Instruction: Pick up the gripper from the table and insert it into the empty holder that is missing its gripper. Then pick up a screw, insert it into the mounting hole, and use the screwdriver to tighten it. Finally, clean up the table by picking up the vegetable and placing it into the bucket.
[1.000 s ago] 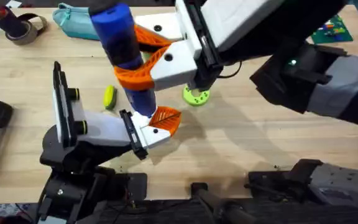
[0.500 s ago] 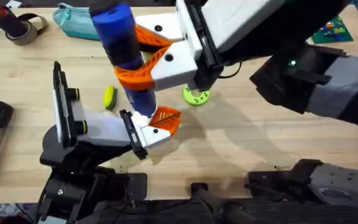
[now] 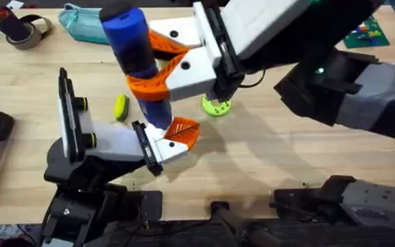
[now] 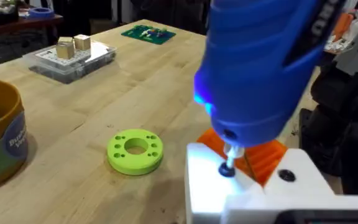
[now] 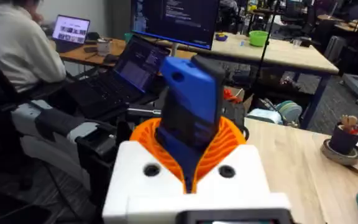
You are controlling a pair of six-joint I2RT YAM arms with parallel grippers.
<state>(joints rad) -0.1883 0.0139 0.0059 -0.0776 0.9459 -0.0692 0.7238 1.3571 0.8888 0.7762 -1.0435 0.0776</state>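
Overhead looks down over the table (image 3: 266, 165); both wrist views closely share the screwdriver (image 3: 134, 51).

1. Even, bright indoor light falls from above; the wooden table (image 3: 266, 158) shows soft, diffuse shadows under the arms.
2. The right arm, close under the overhead camera, looks large and blurred.
3. In the left wrist view the screwdriver (image 4: 263, 68) is out of focus, with a blue glow.
4. The right wrist background is soft.
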